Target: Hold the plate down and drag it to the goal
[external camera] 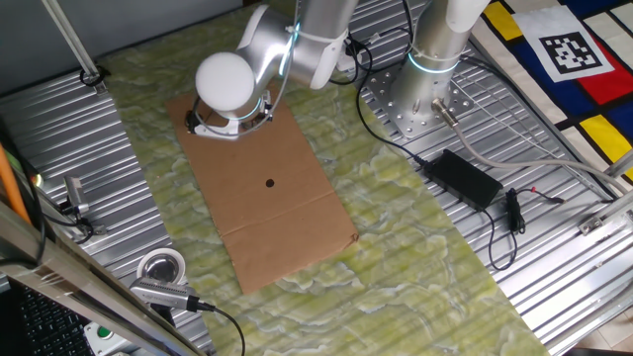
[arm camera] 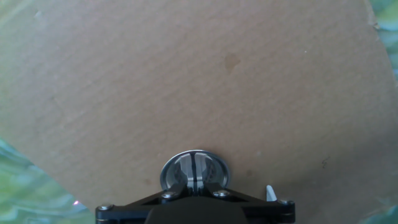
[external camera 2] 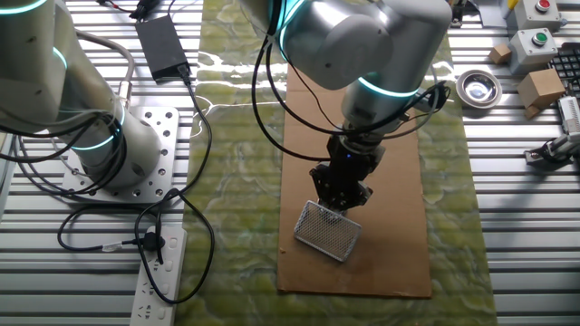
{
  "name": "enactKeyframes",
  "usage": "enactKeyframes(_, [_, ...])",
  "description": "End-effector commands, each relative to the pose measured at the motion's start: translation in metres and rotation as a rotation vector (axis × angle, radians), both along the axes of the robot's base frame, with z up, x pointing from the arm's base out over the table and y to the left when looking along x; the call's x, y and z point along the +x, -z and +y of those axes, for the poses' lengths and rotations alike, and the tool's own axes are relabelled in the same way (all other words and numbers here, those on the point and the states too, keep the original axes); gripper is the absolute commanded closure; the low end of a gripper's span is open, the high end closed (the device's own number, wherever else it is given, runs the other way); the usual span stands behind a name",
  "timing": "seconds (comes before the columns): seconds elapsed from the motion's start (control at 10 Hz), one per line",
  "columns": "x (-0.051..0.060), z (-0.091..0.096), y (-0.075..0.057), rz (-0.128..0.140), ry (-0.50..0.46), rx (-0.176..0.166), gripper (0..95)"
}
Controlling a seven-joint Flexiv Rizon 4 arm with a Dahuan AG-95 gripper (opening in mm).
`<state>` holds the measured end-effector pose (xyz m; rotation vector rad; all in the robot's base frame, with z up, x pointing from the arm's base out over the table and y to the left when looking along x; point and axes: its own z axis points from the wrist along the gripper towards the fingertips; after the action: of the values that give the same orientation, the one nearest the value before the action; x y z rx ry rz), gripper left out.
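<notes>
A: How many plates are there?
B: One plate [arm camera: 194, 172], small and shiny. It lies on the cardboard [arm camera: 186, 81], directly under the gripper [arm camera: 194, 180].
A: And the fingers?
B: They are together, with only a thin line between them, and they stand on the middle of the plate.
A: What else can be counted?
B: One black dot [external camera: 270, 182] on the cardboard, one tape roll [external camera: 160, 266], one mesh piece [external camera 2: 328, 230], one arm.
</notes>
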<state>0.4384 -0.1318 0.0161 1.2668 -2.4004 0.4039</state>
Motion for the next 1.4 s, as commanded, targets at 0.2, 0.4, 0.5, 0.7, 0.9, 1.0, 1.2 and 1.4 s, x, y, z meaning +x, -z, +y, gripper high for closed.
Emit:
enactKeyframes(0.2, [-0.0012,-0.0018,-0.0010,0.001,-0.007,-0.004,95.0])
enactKeyframes(0.4, [-0.0018,-0.0033,0.0004,0.001,-0.010,-0.004,95.0])
enactKeyframes(0.5, [-0.0029,-0.0053,0.0014,0.001,-0.014,-0.003,95.0])
enactKeyframes(0.7, [-0.0036,-0.0069,0.0000,0.004,-0.019,-0.008,95.0])
enactKeyframes(0.9, [-0.0045,-0.0088,-0.0004,0.005,-0.026,-0.007,95.0])
enactKeyframes(1.0, [-0.0044,-0.0089,-0.0002,0.005,-0.027,-0.006,95.0])
enactKeyframes(1.2, [-0.0046,-0.0092,0.0002,0.005,-0.028,-0.007,95.0])
enactKeyframes(1.4, [-0.0053,-0.0104,0.0005,0.010,-0.036,-0.013,95.0])
